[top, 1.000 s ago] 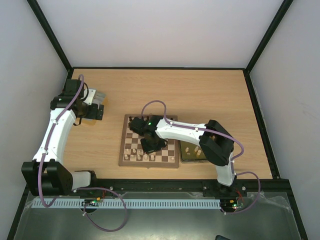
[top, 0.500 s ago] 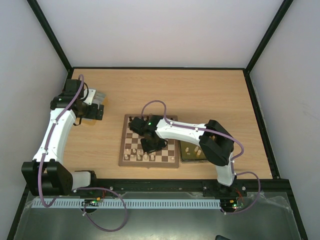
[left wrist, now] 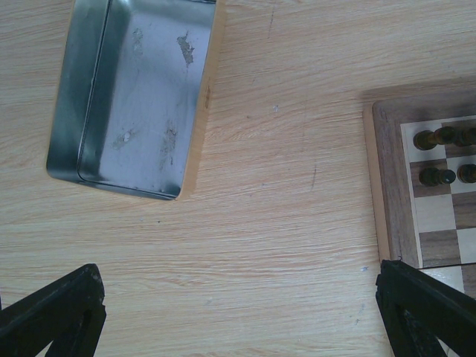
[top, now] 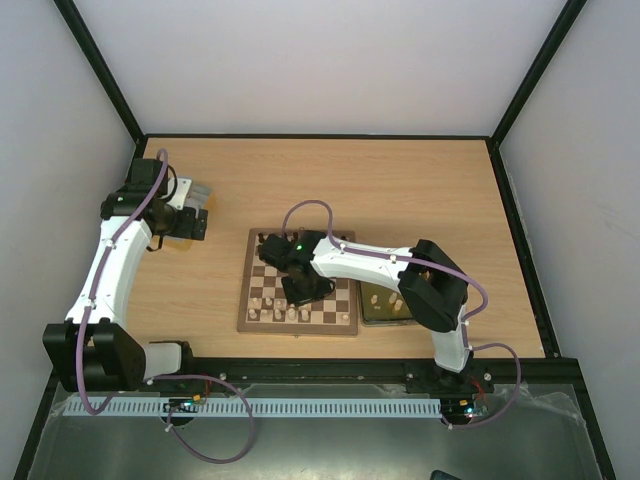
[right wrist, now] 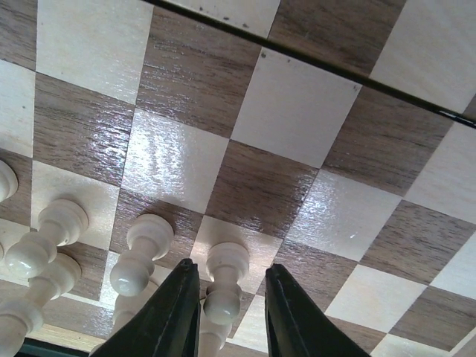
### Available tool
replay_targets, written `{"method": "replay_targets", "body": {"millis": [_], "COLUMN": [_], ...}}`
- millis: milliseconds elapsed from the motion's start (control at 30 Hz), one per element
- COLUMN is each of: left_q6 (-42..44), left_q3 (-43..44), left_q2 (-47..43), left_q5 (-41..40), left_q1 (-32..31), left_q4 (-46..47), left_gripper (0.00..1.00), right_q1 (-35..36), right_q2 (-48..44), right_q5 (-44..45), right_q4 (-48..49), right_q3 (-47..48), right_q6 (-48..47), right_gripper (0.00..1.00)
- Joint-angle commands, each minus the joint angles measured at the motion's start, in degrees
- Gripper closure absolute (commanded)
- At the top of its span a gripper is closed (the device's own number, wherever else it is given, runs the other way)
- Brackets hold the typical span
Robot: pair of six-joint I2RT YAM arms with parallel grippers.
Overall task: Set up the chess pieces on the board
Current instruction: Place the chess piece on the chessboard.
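The board (top: 244, 300) lies in the middle of the table, with cream chess pieces (top: 280, 313) in its near rows and dark ones (left wrist: 439, 137) at its far edge. My right gripper (right wrist: 230, 269) hangs low over the board (right wrist: 275, 111), open. A cream pawn (right wrist: 223, 286) stands upright on a light square between its fingers, with a gap on the right side. Other cream pawns (right wrist: 137, 256) stand just to its left. Far to the left, my left gripper (left wrist: 238, 271) is wide open over bare table and holds nothing.
A silver metal tray (left wrist: 130, 97) sits on the table beyond the left gripper, at the back left in the top view. A gold tray (top: 385, 305) with a few pale pieces lies against the board's right side, under the right arm.
The right gripper's fingers have spread a little around the cream pawn. Neither arm has visibly shifted.
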Motion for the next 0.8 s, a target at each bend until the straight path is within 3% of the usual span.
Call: {"method": "replay_targets", "body": {"millis": [0,533,767], "left_q6": [-0.59,-0.59,-0.52], "left_q3": [-0.26,0.09,0.17], "left_q2": [-0.45,0.15,0.35], "left_q5": [-0.39,-0.68,-0.79], "left_q1": [-0.06,-0.05,-0.05], "left_q4": [0.11,0.08,-0.07], "left_gripper": [0.01,0.01,0.01], "right_q1": [0.41,-1.77,-9.41], "right_q2": [0.47,0.72,-7.91], "right_q5": [2.3,5.55,10.48], "right_q4": [-1.64,-3.55,-5.68], "right_q3": [1.58,5.41,2.53], "right_q6": [0.59,0.65,2.58], "right_gripper": [0.77,0.76,0.77]}}
